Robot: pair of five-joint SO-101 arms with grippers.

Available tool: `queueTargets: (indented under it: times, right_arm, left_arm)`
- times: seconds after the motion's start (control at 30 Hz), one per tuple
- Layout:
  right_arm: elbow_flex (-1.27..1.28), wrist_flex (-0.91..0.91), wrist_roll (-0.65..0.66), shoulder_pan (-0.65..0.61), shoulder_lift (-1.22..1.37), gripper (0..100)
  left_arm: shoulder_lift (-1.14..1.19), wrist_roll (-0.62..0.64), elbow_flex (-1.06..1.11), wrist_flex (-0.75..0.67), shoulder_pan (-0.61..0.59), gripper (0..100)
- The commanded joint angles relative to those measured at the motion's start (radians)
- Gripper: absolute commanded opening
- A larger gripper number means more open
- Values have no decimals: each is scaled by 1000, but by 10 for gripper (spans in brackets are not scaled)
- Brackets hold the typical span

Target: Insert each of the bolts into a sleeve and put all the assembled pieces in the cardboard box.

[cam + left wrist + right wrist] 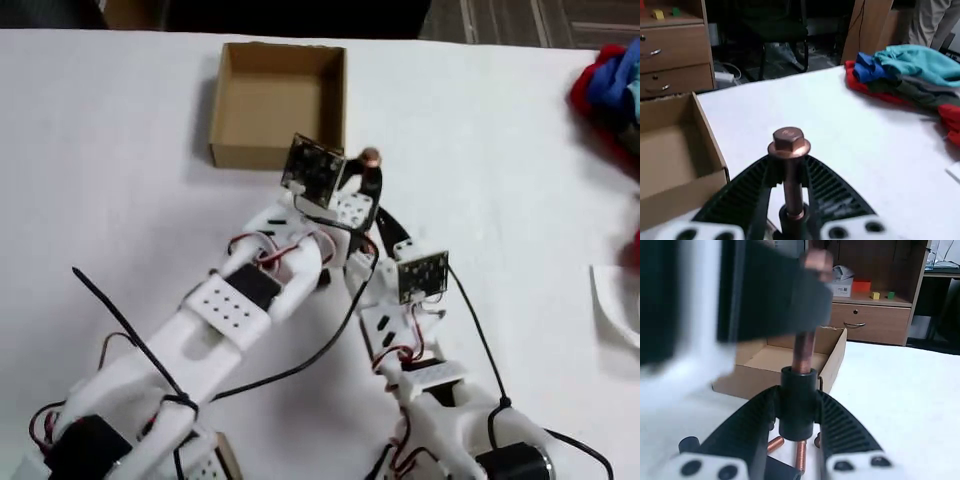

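My left gripper (790, 169) clamps a copper bolt (789, 143). Its shaft enters the black sleeve (798, 412) that my right gripper (797, 396) pinches.

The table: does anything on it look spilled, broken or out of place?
Nothing looks broken or spilled. The one odd thing is a heap of red, blue and teal clothes near the table's edge, away from the cardboard box. A few loose bolts lie flat under the right gripper.

The high camera looks down on the table (120, 120) from far above. Both wrist cameras sit low, very close to the bolt (789, 145), facing across the table. All three see the box (275, 100)
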Motion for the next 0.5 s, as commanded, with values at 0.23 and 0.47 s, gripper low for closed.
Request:
queueTargets:
  times: [0.23,0.47]
  right_arm:
    - [12,1,0,-5,-4,19]
    - [12,2,0,-4,-4,19]
  left_arm:
    - [-72,-83,-8,224,-11,52]
    - [-158,-91,-15,325,-38,376]
